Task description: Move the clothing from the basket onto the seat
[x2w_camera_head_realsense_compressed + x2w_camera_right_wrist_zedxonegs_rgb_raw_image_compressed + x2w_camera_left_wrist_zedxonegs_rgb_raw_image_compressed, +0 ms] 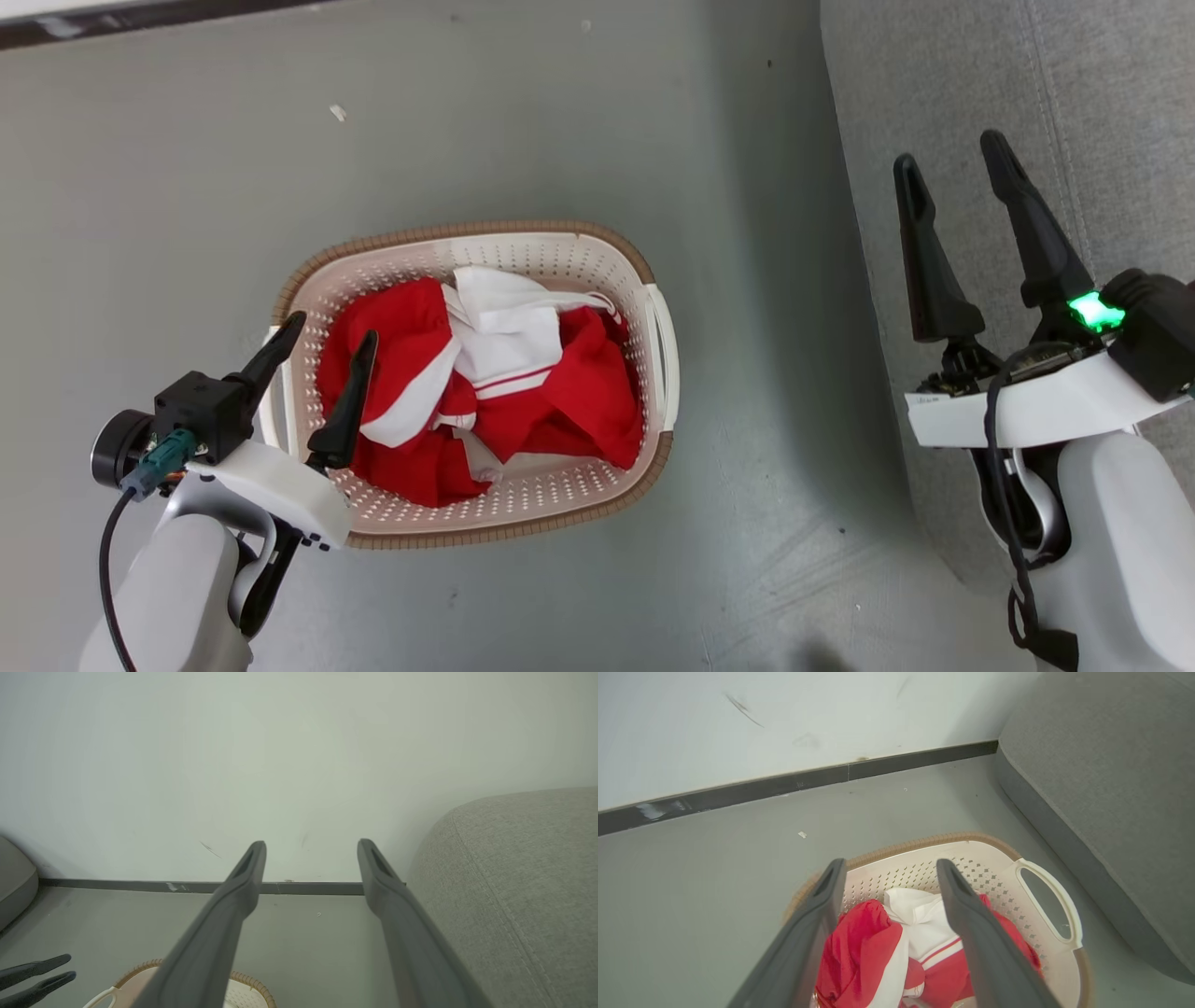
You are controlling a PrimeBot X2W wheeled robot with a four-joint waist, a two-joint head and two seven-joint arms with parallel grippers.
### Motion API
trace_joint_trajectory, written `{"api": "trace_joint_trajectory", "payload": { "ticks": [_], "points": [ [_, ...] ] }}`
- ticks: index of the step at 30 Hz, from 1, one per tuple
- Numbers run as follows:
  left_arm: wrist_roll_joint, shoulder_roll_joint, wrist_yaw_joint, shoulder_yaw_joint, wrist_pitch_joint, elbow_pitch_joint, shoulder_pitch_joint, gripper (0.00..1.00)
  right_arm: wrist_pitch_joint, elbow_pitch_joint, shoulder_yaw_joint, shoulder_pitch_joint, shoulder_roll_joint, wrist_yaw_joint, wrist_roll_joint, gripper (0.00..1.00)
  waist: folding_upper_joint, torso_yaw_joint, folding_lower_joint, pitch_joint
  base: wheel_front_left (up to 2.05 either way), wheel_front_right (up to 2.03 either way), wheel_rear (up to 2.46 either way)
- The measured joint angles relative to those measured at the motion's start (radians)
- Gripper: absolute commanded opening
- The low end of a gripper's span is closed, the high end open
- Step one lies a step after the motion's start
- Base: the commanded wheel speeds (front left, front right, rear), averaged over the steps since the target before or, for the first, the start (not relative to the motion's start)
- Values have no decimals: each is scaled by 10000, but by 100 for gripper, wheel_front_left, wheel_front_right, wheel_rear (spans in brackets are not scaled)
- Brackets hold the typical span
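The clothing [485, 392] lies crumpled inside the basket [560, 257]. It is a red heap with white panels folded across its upper middle, and thin red-and-white striped trim runs along one white edge. It covers most of the basket's bottom and leaves a strip of perforated plastic bare at the near side. The basket stands upright on the grey floor [187, 233]. Its brown woven-look rim circles the cream perforated wall, and a white side handle [665, 345] faces the seat [1102, 93]. The seat, grey fabric with a light stitched seam and a rounded corner, lies to the robot's right of the basket, with a band of floor between them.

The left end effector [334, 329] hangs over the left part of the basket, its two dark fingers spread wide with nothing between them. In the head view one fingertip overlies the rim and the other the red fabric. In the left wrist view the fingers frame the clothing from above, and whether they touch it cannot be told. The right end effector [950, 154] sits over the near edge of the seat, also wide open and empty. Its wrist view looks toward a pale wall [299, 742] and dark baseboard [140, 885]. A small pale scrap [337, 113] lies on the floor beyond the basket.
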Motion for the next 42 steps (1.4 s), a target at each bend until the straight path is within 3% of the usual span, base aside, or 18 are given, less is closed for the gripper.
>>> {"api": "trace_joint_trajectory", "payload": {
  "ticks": [25, 42],
  "points": [
    [-13, 82, -2, -1312, 872, 2290, -2175, 100, 0, -343, 481, -1483, -6, 0, 732, 100, 0, -818, 0, 1923, 0, 0, 0],
    [529, 211, 6, -1603, 1415, 3856, -3342, 100, 0, -585, 675, -2010, -6, 0, 1243, 100, 0, -1434, -1, 2801, 0, 0, 0]
  ]
}}
